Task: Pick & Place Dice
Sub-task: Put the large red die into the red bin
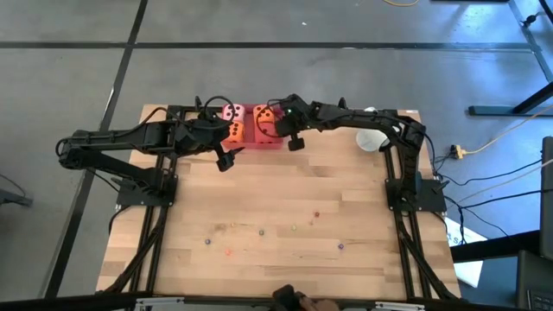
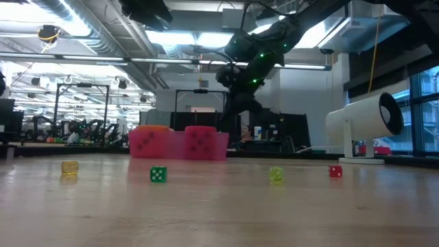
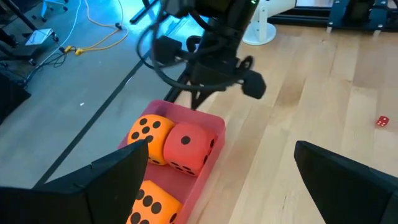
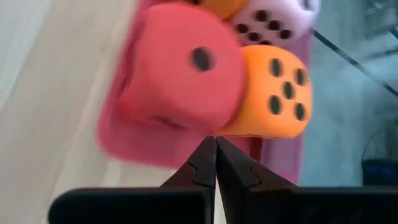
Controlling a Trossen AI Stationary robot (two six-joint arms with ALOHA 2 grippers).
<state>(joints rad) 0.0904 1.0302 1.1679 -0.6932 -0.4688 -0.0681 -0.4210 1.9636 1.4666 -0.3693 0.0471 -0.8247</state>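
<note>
A: Dice [image 1: 251, 123]?
B: All four big ones packed in red tray [image 1: 259, 143] at table [image 1: 285, 250] far edge.
A: Fingers?
B: Right gripper [image 1: 294, 140] pressed together above tray; left gripper [image 1: 226, 158] spread, just beside it. Near half open, only scattered small dice [image 1: 259, 231].

Four matt, foam-looking dice [image 4: 186, 68] sit in a smooth plastic tray [image 3: 208, 158] on the pale, satin-finished plank wood table [image 1: 285, 216], under dull black arms [image 1: 121, 138].

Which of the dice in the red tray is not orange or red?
The pink die, at the tray's far left corner in the high view. It is pale pink with dark pips; two others are orange and one is red.
</note>
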